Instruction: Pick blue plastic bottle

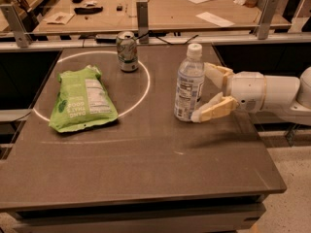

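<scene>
Your tabletop (146,174) is a dark brown slab that fills most of the view. A thin white ring (146,84) is marked on its far-left part. Beyond the far edge stands a second, lighter wooden table (160,11) with sheets of paper and small dark items on it.

The white arm (272,93) reaches in over the right edge, roughly level with the tabletop and pointing left.

A green snack bag (82,100) lies flat inside the ring, towards the left edge. Its printed side faces up.

The blue plastic bottle (188,89) stands upright to the right of centre, nearer the far edge than the near one. It is just outside the ring on its right side, with the white cap on top and the pale label facing you.

Your end effector (200,92) sits at the bottle's right side with its two tan fingers spread wide and nothing in its hold. The far finger (217,73) runs in towards the bottle's upper body on the side away from you. The near finger (214,110) angles down so that its tip is by the bottle's base. You cannot tell from here whether either finger is touching the plastic.

A short silver-green can (127,51) stands upright close to the far edge, on the ring's far arc and well apart from the bottle.
</scene>
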`<state>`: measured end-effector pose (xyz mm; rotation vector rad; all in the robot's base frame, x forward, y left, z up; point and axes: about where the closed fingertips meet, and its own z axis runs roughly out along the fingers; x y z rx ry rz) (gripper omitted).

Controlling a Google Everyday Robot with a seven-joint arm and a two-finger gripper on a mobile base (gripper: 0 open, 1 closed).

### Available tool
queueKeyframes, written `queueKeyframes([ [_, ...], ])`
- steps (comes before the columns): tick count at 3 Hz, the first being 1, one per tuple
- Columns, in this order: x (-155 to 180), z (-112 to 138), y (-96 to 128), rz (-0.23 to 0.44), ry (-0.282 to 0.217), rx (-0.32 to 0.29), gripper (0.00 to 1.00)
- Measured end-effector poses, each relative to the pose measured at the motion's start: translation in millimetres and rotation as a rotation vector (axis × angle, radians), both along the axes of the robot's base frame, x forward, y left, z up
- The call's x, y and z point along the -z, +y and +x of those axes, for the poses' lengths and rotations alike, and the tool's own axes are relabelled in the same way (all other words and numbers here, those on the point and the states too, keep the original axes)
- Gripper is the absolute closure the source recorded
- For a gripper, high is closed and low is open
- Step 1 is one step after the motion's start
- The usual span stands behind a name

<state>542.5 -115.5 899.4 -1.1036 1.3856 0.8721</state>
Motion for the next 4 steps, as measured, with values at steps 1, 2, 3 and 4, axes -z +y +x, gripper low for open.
queueKeyframes([
  [1,0.1,4.1,17.4,0.005,0.006,-0.045,0.00],
  [2,0.2,5.6,31.8,0.011,0.016,-0.076,0.19],
  [3,0.6,5.6,38.8,0.012,0.020,-0.098,0.42],
  [4,1.0,6.4,40.4,0.010,0.023,-0.112,0.65],
])
